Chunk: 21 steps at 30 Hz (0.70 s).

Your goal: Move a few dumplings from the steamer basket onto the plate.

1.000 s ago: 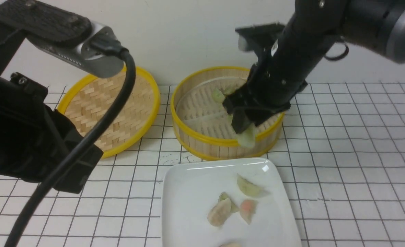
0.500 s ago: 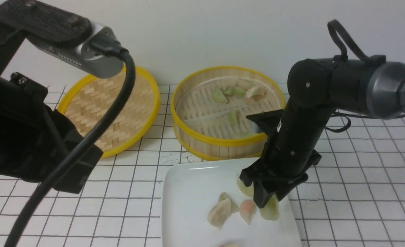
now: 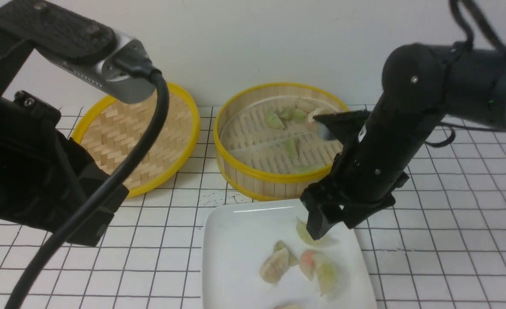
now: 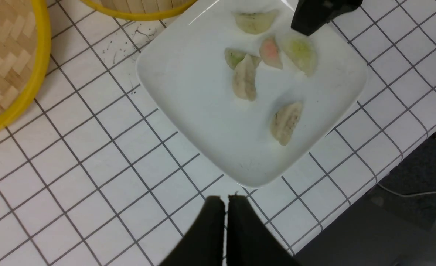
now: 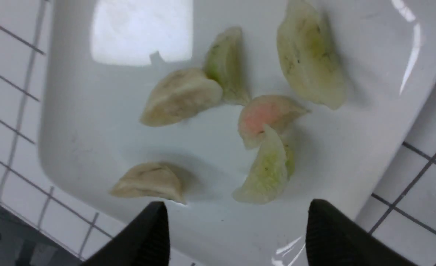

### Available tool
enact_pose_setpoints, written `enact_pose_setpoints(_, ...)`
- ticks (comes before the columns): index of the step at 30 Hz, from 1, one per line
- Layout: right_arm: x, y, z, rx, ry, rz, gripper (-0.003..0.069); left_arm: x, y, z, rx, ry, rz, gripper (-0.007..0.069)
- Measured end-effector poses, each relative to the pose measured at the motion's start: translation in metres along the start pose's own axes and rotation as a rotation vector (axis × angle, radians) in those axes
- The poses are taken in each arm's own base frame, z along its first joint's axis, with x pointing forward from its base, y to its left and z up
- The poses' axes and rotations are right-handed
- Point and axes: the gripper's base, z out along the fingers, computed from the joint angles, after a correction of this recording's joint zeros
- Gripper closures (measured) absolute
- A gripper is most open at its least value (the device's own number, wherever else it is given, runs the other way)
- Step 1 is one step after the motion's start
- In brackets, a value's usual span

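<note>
Right gripper [image 3: 328, 223], jaws spread wide and empty, hangs over the plate [image 3: 236, 223] at lower centre, masking part of one of six dumplings [image 4: 244, 77]; steamer basket [image 3: 253, 174] just above, woven lid [image 3: 111, 124] upper left, left gripper [image 4: 225, 201] pinched closed.

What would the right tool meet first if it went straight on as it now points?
Most likely the pale green dumpling against the pink one, else the plate; depth is unclear.
</note>
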Motion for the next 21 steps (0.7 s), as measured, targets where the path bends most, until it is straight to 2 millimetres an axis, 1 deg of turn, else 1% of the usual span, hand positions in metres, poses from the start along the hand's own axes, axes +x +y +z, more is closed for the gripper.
enact_pose_setpoints(2,0.008,0.008,-0.031,-0.009,-0.082,-0.003,0.0265,0.0,0.0,0.0,0.0,0.0,0.005,0.0631)
enact_pose_setpoints(3,0.015,0.012,-0.049,-0.015,-0.131,-0.008,0.0297,0.0,0.0,0.0,0.0,0.0,0.01,0.0631)
enact_pose_setpoints(4,0.022,0.016,-0.068,-0.018,-0.182,-0.007,0.0331,0.0,0.0,0.0,0.0,0.0,0.015,0.0631)
enact_pose_setpoints(5,0.034,0.02,-0.091,-0.02,-0.246,-0.013,0.0374,0.0,0.0,0.0,0.0,0.0,0.023,0.0631)
enact_pose_setpoints(6,0.044,0.023,-0.106,-0.019,-0.287,-0.015,0.0396,0.0,0.0,0.0,0.0,0.0,0.03,0.0631)
enact_pose_setpoints(7,0.057,0.025,-0.123,-0.017,-0.337,-0.013,0.0439,0.0,0.0,0.0,0.0,0.0,0.032,0.0631)
enact_pose_setpoints(8,0.075,0.027,-0.144,-0.009,-0.401,-0.019,0.048,0.0,0.0,0.0,0.0,0.0,0.034,0.0631)
enact_pose_setpoints(10,0.097,0.027,-0.163,0.005,-0.492,-0.02,0.053,0.0,0.0,0.0,0.0,0.0,0.035,0.0631)
enact_pose_setpoints(13,0.147,0.024,-0.197,0.036,-0.737,-0.037,0.0608,0.0,0.0,0.0,0.0,0.0,0.037,0.0631)
enact_pose_setpoints(15,0.179,0.021,-0.211,0.041,-0.89,-0.047,0.0637,0.0,0.0,0.0,0.001,0.0,0.037,0.0631)
enact_pose_setpoints(17,0.208,0.015,-0.213,0.05,-1.048,-0.052,0.066,0.0,-0.001,0.0,0.007,-0.001,0.035,0.0631)
enact_pose_setpoints(19,0.238,0.007,-0.209,0.053,-1.211,-0.063,0.0669,0.0,-0.002,0.0,0.019,-0.002,0.031,0.0631)
enact_pose_setpoints(21,0.264,-0.001,-0.196,0.043,-1.357,-0.07,0.0671,0.0,-0.003,0.0,0.028,-0.003,0.028,0.0631)
